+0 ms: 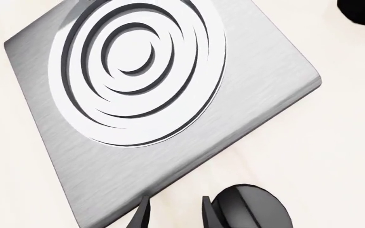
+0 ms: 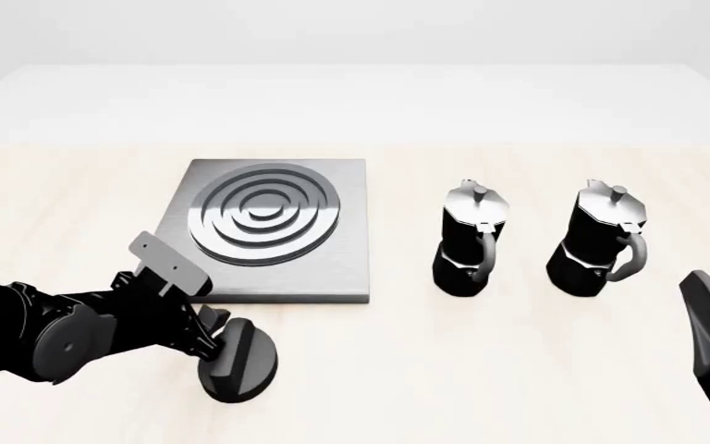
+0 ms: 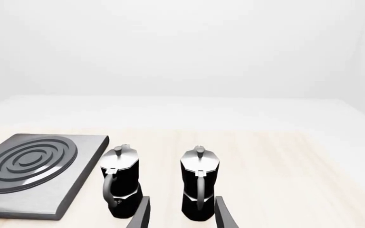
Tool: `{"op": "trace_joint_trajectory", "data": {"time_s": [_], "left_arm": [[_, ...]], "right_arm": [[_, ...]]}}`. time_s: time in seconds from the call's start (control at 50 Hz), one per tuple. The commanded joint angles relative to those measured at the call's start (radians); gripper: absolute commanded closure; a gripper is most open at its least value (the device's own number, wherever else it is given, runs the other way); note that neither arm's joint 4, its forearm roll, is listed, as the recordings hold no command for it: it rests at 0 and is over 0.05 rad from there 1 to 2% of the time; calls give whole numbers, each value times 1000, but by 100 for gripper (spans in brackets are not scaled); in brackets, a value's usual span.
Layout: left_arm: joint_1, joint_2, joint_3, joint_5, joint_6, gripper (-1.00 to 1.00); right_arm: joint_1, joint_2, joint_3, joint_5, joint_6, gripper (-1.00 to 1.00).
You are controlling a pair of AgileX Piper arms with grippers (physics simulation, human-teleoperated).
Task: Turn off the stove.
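Stove (image 2: 330, 268) lies flat on the table (image 2: 479, 361); its knob (image 2: 241, 361) sits just in front, touched by the left gripper (image 2: 214, 340), fingers apart. The right gripper (image 3: 181, 213) hangs spread.

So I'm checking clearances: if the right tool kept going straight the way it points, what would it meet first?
Probably the right-hand moka pot, which sits between the right tool fingertips in its wrist view; depth is unclear.

Left end effector (image 2: 217, 335) extends low from the left, fingers parted. Right end effector (image 3: 181, 213) sits at the near right edge, fingers likewise parted, holding nothing.
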Motion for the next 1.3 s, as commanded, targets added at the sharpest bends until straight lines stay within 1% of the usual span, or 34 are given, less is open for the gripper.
{"op": "trace_joint_trajectory", "data": {"time_s": [0.02, 0.12, 0.14, 0.2, 0.36, 0.52, 0.54, 0.58, 0.6, 0.66, 0.68, 0.7, 0.72, 0.74, 0.78, 0.8, 0.86, 0.96, 1.06, 1.14, 1.3], "left_arm": [[-65, 21, -82, 24, -88, -100], [-42, 1, -86, 44, -68, -100], [26, -61, -70, 83, -34, -100], [73, -118, -58, 119, -13, -100], [132, -218, -29, 174, 8, -100], [171, -296, -19, 223, 17, -100], [191, -364, -8, 266, 14, -100], [201, -405, -9, 291, 4, -100], [205, -447, -7, 316, -2, -100], [210, -486, -2, 339, -2, -100], [216, -531, -3, 367, -8, -100], [216, -532, -3, 369, -8, -100], [227, -567, -7, 389, -12, -100], [245, -677, -24, 475, -13, -100], [257, -731, -35, 521, -8, -100], [257, -731, -35, 522, -8, -100], [278, -790, -55, 572, -2, -100], [283, -891, -122, 662, -20, -100], [305, -946, -162, 716, -8, -100], [323, -987, -185, 750, -16, -100], [363, -1062, -164, 785, -31, -100]], "right_arm": [[0, -1, -1, 0, 4, -100], [-1, -1, -2, 1, 4, -100], [1, 0, -1, 0, 1, -100], [2, 0, -1, 0, 1, -100], [3, 0, -2, 0, -1, -100], [4, -1, -2, -1, 0, -100], [3, 0, -3, -1, 2, -100], [3, 0, -3, -1, 2, -100], [4, 0, -3, -1, 3, -100], [6, 0, -2, -1, 1, -100], [8, 0, -2, -1, 2, -100], [8, 0, -2, -1, 2, -100], [9, 0, -2, -1, 2, -100], [12, 0, -2, -1, 2, -100], [13, 0, -2, -1, 3, -100], [13, 0, -2, -1, 3, -100], [14, 0, -2, -1, 3, -100], [19, -1, -2, -1, 4, -100], [20, -1, -2, 0, 7, -100], [20, -1, -3, -1, 10, -100], [10, -1, -4, -1, 15, -100]]}}
